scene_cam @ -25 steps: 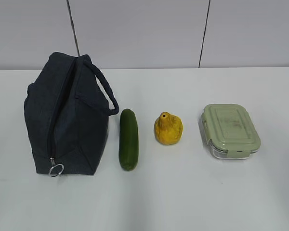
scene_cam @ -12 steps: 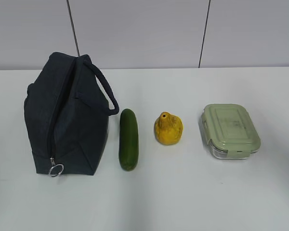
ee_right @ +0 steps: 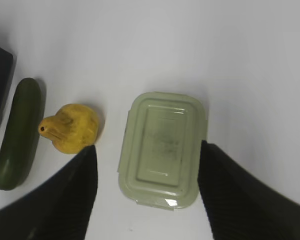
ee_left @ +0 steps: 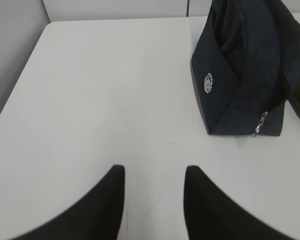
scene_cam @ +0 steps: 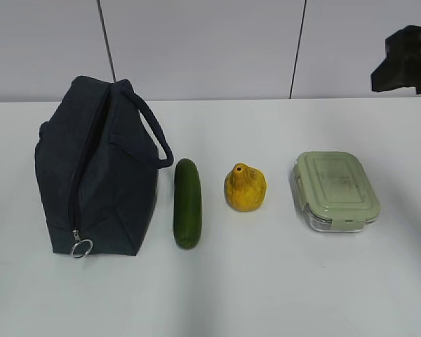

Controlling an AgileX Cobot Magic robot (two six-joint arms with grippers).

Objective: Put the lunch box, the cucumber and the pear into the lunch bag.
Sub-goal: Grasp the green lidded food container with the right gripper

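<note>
- Four task things lie in a row on the white table (scene_cam: 266, 295): bag (scene_cam: 98, 175) at the left, then cucumber (scene_cam: 186, 203), pear (scene_cam: 245, 187) and box (scene_cam: 335, 191), each apart from its neighbour.
- None of the three items is in the bag yet; its zipper looks closed down to the ring pull (scene_cam: 81, 247) at the near end, so it likely needs opening first.
- Right claw (ee_right: 145, 165) hangs above the box with its fingers set wide, one on each side of the lid and touching nothing. This looks like lining up for a grasp across the short width of the box.
- Pear lies just beside that claw's left finger (ee_right: 72, 190) in the wrist view, so a descent with fingers this wide could nudge it.
- Left claw (ee_left: 154, 192) is partly open and empty, well above bare table and well apart from the bag, probably waiting to hold the bag or work the zipper.
- Cucumber lies just beside the bag's right side, under the loop handle (scene_cam: 151, 126), and could get in the way of handling the bag.
- Beyond the table there is only a grey panelled wall (scene_cam: 196, 42).
</note>
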